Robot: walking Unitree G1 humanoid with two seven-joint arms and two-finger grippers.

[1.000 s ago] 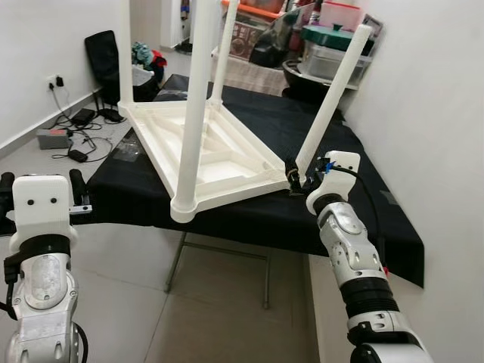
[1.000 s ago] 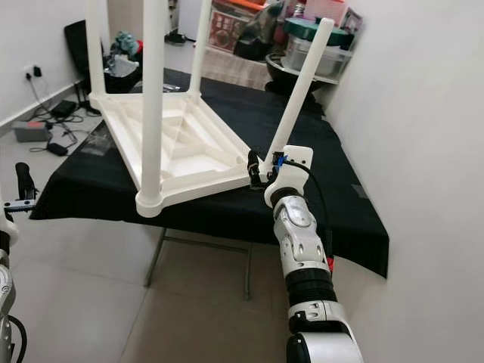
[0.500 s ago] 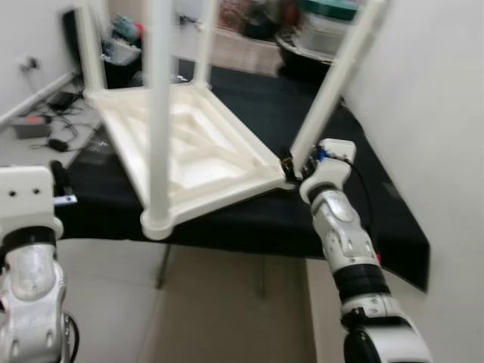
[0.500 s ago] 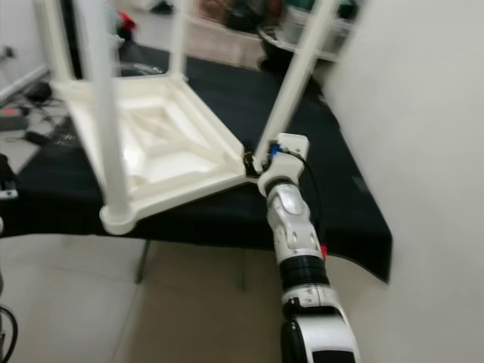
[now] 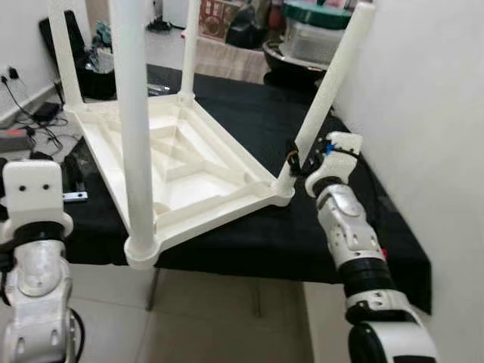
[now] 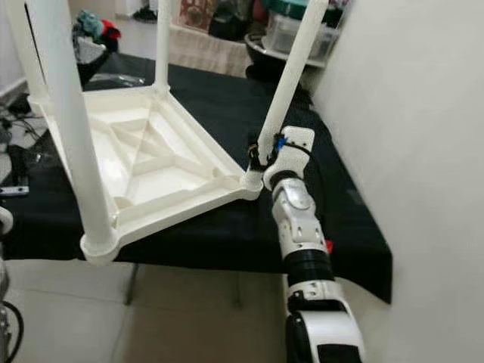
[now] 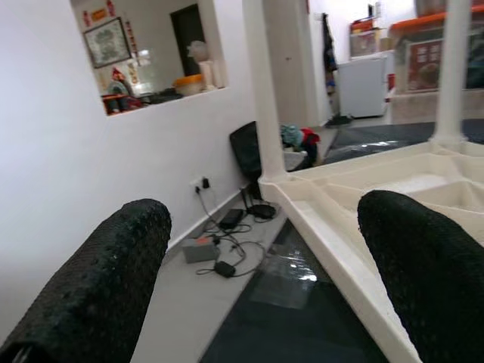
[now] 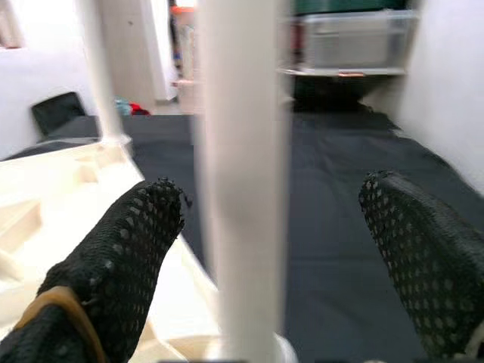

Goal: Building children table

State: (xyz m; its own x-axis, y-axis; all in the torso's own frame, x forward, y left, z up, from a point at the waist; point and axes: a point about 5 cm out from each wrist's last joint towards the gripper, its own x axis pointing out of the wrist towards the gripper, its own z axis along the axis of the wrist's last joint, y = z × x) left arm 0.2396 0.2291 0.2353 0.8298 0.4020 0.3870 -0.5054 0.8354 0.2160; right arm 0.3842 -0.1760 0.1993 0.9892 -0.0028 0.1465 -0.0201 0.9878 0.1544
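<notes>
Here the white children table (image 5: 189, 162) lies upside down on the black surface (image 5: 257, 125), near its front edge, so the legs can go in from above. The right gripper (image 8: 257, 227) has its jaws wide around the tilted leg (image 5: 325, 94) at the near right corner, probably to straighten it. The left gripper (image 7: 265, 272), jaws also wide, waits beside the surface's left edge.

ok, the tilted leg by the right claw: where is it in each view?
Left eye view: tilted leg rises from the upturned tabletop's near right corner, beside the right claw.
Right eye view: same leg, up and right of centre.
Left wrist view: cannot match it; the left claw faces the tabletop's far side.
Right wrist view: blurred white post between the open fingers.
Shared landmark: white tabletop.
</notes>
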